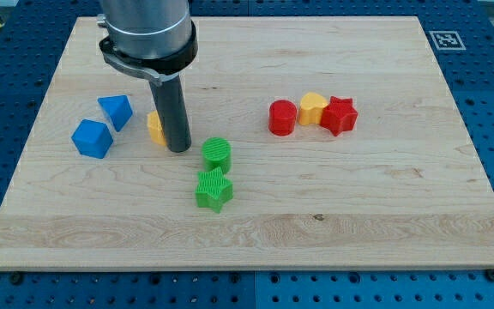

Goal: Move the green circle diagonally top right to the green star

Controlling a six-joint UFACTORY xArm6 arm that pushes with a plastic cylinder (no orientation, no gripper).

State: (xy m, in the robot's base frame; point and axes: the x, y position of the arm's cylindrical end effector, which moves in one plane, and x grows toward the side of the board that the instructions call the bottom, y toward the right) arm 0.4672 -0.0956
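My tip (179, 149) rested on the desk (384, 215), just left of the green circle (217, 154) and apart from it, with a yellow block (155, 127) partly hidden behind the rod. The arm carried no hand, only this rod, so nothing was spread or pinched.

The green circle sat directly above the green star (213, 190), almost touching it. I judged the task close but unfinished: the circle stood above the star rather than off its upper right corner, so a short push toward the view's right remained.

Two blue blocks (101, 125) lay at the view's left; a red cylinder (282, 118), a second yellow block (313, 108) and a red star (339, 115) clustered at the right.
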